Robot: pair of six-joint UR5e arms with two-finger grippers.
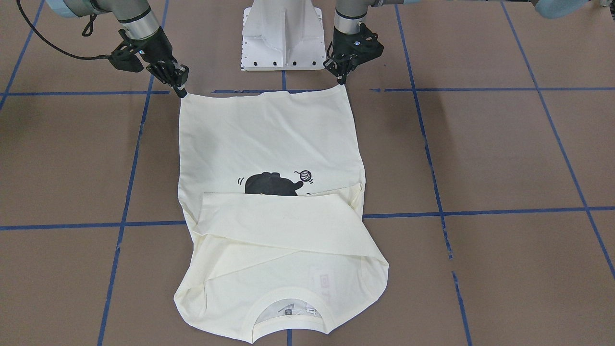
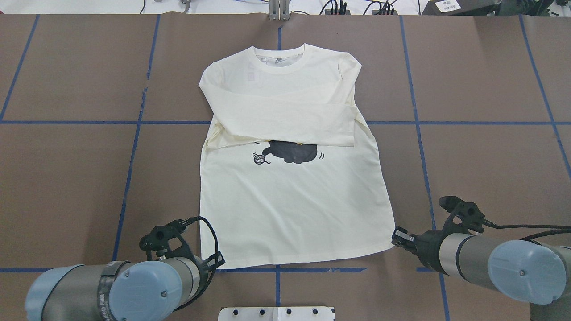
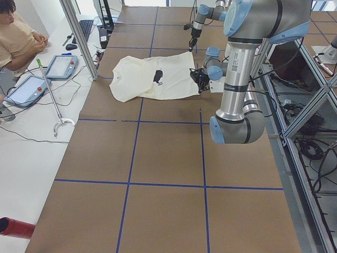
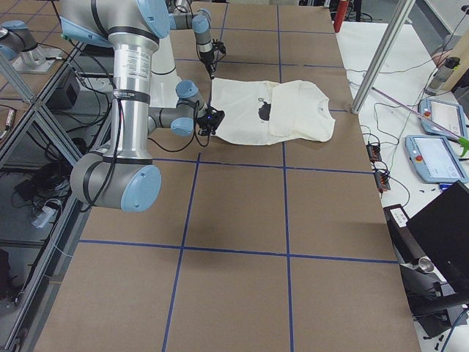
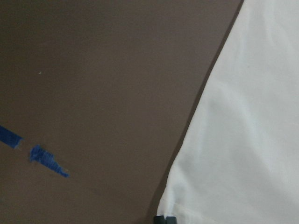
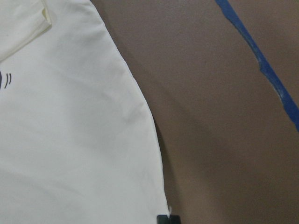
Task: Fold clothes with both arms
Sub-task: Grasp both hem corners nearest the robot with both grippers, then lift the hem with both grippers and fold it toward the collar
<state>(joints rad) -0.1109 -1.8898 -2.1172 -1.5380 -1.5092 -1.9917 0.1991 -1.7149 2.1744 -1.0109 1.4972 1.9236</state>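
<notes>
Clenched thinly on the hem corners of the shirt point(image 1: 269, 139), left fingers point(image 1: 343, 80) and right fingers point(image 1: 180, 89) alike. Could slip free on lifting, or skew the crossed sleeves point(image 1: 288, 226) if raised unevenly.

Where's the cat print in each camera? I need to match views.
Front-facing: cat print centre, above the sleeve.
Overhead: centre, below the sleeve.
Exterior left: small dark spot, upper middle.
Exterior right: small dark spot, upper middle.
Left wrist: not in it.
Right wrist: only its dash marks, left edge.
Landmark: the sleeve overlapping it.
</notes>
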